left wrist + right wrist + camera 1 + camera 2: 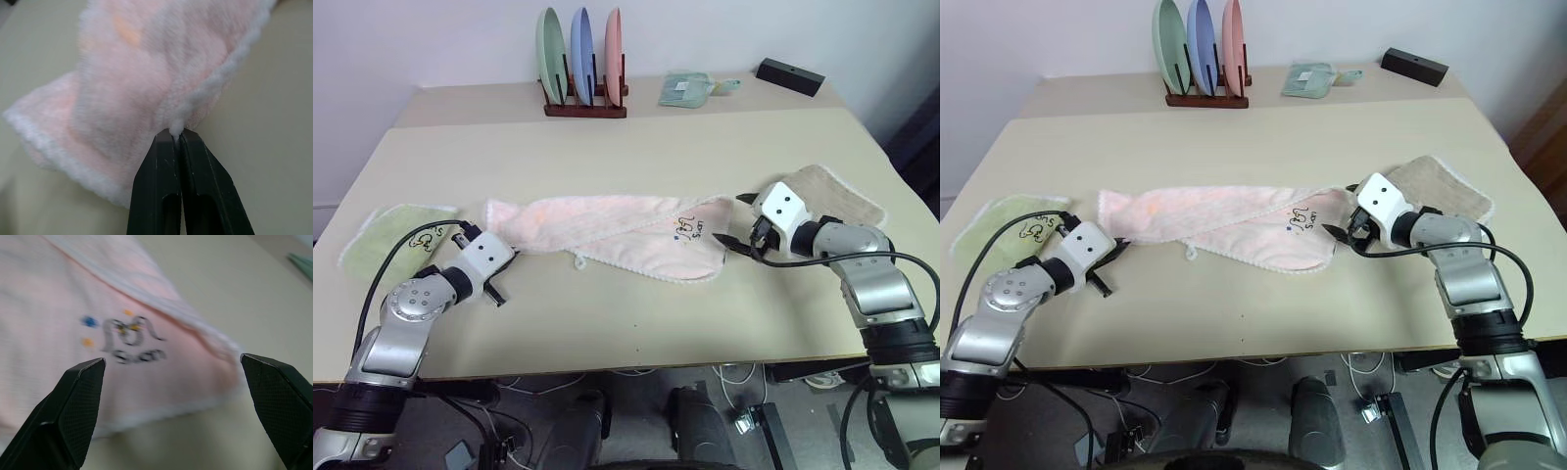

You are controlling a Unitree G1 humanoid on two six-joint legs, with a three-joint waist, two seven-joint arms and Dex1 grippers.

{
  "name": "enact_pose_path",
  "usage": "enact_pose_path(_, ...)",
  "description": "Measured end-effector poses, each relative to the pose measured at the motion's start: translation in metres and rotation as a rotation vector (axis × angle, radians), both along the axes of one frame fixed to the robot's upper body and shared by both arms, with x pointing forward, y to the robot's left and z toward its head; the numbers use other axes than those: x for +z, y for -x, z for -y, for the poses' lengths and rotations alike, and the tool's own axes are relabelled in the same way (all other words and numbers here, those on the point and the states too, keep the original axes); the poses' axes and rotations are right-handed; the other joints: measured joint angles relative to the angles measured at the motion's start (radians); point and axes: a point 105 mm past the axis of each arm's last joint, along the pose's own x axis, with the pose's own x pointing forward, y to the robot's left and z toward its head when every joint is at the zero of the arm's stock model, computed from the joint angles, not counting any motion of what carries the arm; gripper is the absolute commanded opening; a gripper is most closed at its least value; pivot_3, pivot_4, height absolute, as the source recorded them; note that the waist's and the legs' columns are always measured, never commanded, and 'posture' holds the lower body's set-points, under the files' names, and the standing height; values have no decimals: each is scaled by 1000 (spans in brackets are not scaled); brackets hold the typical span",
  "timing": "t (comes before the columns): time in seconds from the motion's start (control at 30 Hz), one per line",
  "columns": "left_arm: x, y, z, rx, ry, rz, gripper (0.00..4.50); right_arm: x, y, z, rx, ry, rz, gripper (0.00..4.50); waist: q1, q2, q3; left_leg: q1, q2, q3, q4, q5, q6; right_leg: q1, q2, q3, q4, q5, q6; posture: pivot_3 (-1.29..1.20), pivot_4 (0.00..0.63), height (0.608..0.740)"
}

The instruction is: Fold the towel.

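Towel [607, 230] first: the pale pink strip lies stretched across the middle of the table [636, 313] with its long axis running from the 9 o'clock side to the 3 o'clock side of the head view, slightly rumpled and partly doubled over itself, the printed logo [687, 229] sitting near the 3 o'clock end. The left claw [177, 139] is clenched on the white trim at the 9 o'clock end — the wrist view shows both black fingers pressed together with a pinch of fluffy edge caught between the tips. The right claw [742, 219] is spread wide and holds nothing; it hovers just off the opposite end, and from its own wrist view the logo corner lies straight ahead between the parted fingers [73, 401], with the cloth edge close but not yet between them. So each arm is at its own end of the strip, and the towel lies toward 9 o'clock from the right claw. A green cloth [396, 230] rests by the left arm at 9 o'clock and a tan cloth [837, 196] sits under the right arm at 3 o'clock; neither touches the grasp points as far as I can tell. My judgement — the next move depends on the right claw reaching the short way in to pinch the logo corner.
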Motion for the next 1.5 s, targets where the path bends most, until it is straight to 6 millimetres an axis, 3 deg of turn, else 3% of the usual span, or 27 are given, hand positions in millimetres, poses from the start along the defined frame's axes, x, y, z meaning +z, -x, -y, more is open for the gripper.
enact_pose_path(0.2,7,13,-7,36,32,8,86,0,-30,12,-24,126,52,4500,-1,0,0,0,0,3,0,0,0,-1,0,2,0,0,0,0,150,740)
enact_pose_path(0.37,6,20,-8,46,45,-4,86,-7,-52,-2,24,185,68,4500,-4,0,0,0,1,4,0,0,0,-1,1,3,0,1,0,0,150,740)
enact_pose_path(0.47,8,20,-10,53,46,3,0,-5,-60,-10,51,232,89,3691,-5,0,0,0,1,4,-1,0,0,-2,1,4,0,1,-1,0,150,740)
enact_pose_path(0.7,4,25,-11,59,44,-9,0,2,-61,-21,129,260,141,80,-4,0,0,0,1,4,-2,0,0,-2,1,4,0,1,-1,0,150,740)
enact_pose_path(0.83,4,25,-11,60,43,-10,0,4,-58,-24,171,265,151,24,-4,0,0,0,1,4,-1,0,0,-3,2,4,0,1,-1,0,150,740)
enact_pose_path(0.93,12,14,-13,69,48,19,0,13,-58,-23,167,256,178,24,-3,0,0,0,1,4,-1,0,0,-3,3,5,1,1,-1,0,150,740)
enact_pose_path(1.0,24,0,-17,85,54,59,0,24,-61,-25,160,252,210,24,-3,0,0,0,2,3,-1,1,-1,-3,4,5,0,2,-1,0,150,740)
enact_pose_path(1.07,47,-28,-24,127,64,143,0,50,-69,-23,113,250,288,24,2,1,3,-3,2,3,0,3,-4,-6,6,5,1,5,-3,0,150,740)
enact_pose_path(1.13,89,-58,-29,174,77,276,0,94,-78,-26,59,247,423,24,2,0,4,-5,4,2,1,4,-7,-8,11,5,0,8,-5,0,150,740)
enact_pose_path(1.17,120,-75,-32,200,91,372,0,127,-81,-25,12,244,521,24,2,-1,4,-7,4,2,1,4,-7,-9,12,5,0,9,-5,0,150,740)
enact_pose_path(1.27,198,-91,-33,220,137,603,0,202,-74,-23,-62,193,740,24,-3,-2,3,-8,6,4,0,7,-13,-11,13,5,-2,10,-6,0,150,740)
enact_pose_path(1.3,215,-90,-33,219,145,655,0,216,-71,-23,-68,181,781,24,-8,-2,3,-8,7,5,-1,5,-14,-11,14,5,-2,10,-6,0,150,740)
enact_pose_path(1.33,231,-88,-34,210,147,701,0,226,-67,-23,-66,163,805,24,-17,-2,2,-8,8,7,-2,3,-13,-11,14,5,-2,9,-5,0,150,740)
enact_pose_path(1.4,238,-85,-39,198,151,715,0,224,-64,-22,-32,142,784,24,-33,-2,2,-8,8,9,-2,2,-12,-12,13,6,-2,9,-5,0,150,740)
enact_pose_path(1.5,213,-80,-46,160,144,626,0,196,-59,-25,69,122,679,24,-57,-2,3,-8,9,15,-1,1,-11,-14,13,7,-1,9,-5,0,150,740)
